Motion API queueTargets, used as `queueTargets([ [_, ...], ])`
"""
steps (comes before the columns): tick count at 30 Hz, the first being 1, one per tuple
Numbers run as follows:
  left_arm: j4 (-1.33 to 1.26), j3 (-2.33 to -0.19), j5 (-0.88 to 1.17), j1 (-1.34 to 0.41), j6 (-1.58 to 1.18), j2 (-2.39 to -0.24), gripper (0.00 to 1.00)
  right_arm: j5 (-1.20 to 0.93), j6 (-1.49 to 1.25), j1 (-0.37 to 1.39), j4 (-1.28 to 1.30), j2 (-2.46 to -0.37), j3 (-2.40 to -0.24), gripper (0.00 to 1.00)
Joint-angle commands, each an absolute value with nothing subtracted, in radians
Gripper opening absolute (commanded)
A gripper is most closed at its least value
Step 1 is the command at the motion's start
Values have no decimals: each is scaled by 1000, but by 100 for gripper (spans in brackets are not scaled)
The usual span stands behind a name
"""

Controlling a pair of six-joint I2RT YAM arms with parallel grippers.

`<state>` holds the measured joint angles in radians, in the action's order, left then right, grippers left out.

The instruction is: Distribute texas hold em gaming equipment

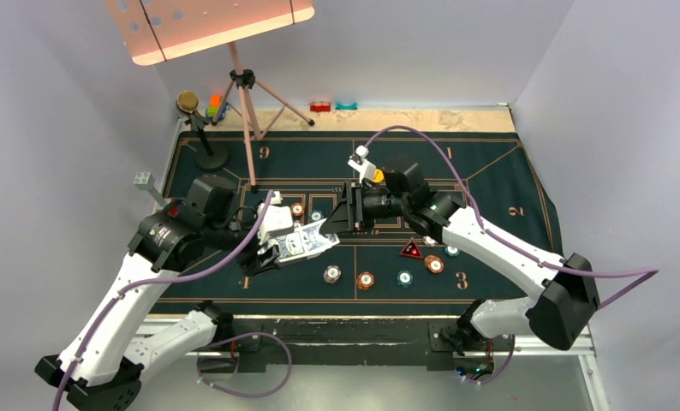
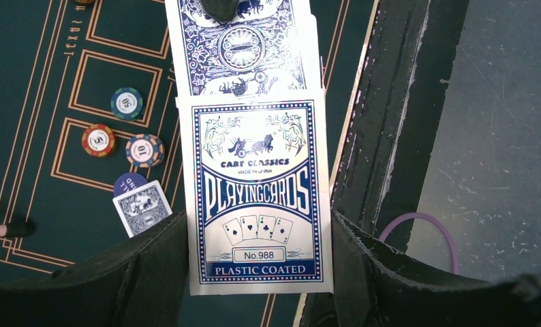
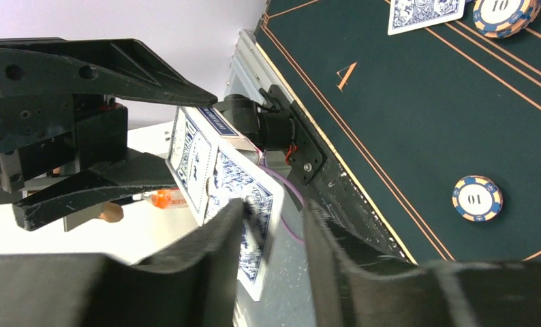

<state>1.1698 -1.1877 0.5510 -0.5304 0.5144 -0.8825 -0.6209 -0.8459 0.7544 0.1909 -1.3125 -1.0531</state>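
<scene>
My left gripper (image 1: 295, 247) is shut on the blue-and-white playing card box (image 2: 257, 197), holding it above the mat's near left part. A patterned-back card (image 2: 237, 48) sticks out of the box's open end. My right gripper (image 1: 340, 224) reaches in from the right. Its jaws stand apart around that card (image 3: 257, 204): one finger touches it, the other is clear of it. Poker chips (image 1: 365, 280) and a red triangular marker (image 1: 411, 250) lie on the mat. Another card (image 2: 142, 208) lies on a blue disc (image 2: 128, 182).
The dark green printed mat (image 1: 491, 180) covers the table. A tripod stand (image 1: 247, 111) and a small round-based stand (image 1: 206, 145) rise at the back left. Toy blocks (image 1: 215, 107) sit beside them. Red and teal items (image 1: 332, 106) lie at the back edge.
</scene>
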Motion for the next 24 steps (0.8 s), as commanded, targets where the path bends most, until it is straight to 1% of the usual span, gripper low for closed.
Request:
queueTargets([
  [1, 1138, -1225, 597, -524, 497, -863, 0, -629, -836, 726, 198, -1263, -1051, 34],
  [6, 1136, -1221, 598, -525, 495, -860, 0, -627, -821, 702, 237, -1239, -1072, 28],
  [13, 1136, -1215, 594, -522, 499, -855, 0, -630, -815, 679, 272, -1214, -1093, 15],
  [18, 1134, -1207, 592, -521, 496, -856, 0, -631, -817, 667, 295, -1197, -1129, 12],
  [24, 1139, -1222, 597, -515, 498, -867, 0, -692, -849, 627, 279, -1165, -1142, 0],
])
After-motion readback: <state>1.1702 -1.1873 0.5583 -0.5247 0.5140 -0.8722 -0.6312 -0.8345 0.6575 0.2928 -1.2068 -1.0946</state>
